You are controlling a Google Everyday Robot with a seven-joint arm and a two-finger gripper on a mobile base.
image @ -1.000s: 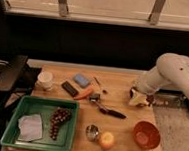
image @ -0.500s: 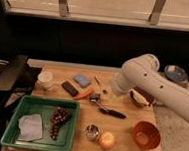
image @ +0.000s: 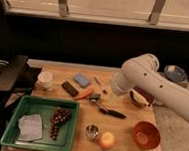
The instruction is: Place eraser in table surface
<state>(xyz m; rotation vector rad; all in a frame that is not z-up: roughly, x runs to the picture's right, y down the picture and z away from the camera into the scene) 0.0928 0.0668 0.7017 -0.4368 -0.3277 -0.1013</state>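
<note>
The eraser [image: 70,88] is a small flat black block lying on the wooden table surface [image: 128,123], left of centre. An orange carrot [image: 84,94] lies just to its right and a light-blue pad [image: 81,80] just behind it. My white arm [image: 152,85] reaches in from the right. Its gripper [image: 108,91] hangs over the middle of the table, right of the carrot and well clear of the eraser. The wrist hides most of the gripper.
A white cup [image: 46,79] stands at the back left. A green tray [image: 12,132] at the front left holds grapes [image: 58,120] and a white cloth [image: 30,127]. A metal scoop [image: 105,107], small tin [image: 91,132], round fruit [image: 107,139] and orange bowl [image: 146,135] fill the front right. A black chair [image: 11,74] stands at the left.
The arm has swung left from the table's right side, bringing the gripper over the middle of the table. The objects on the table have not moved.
</note>
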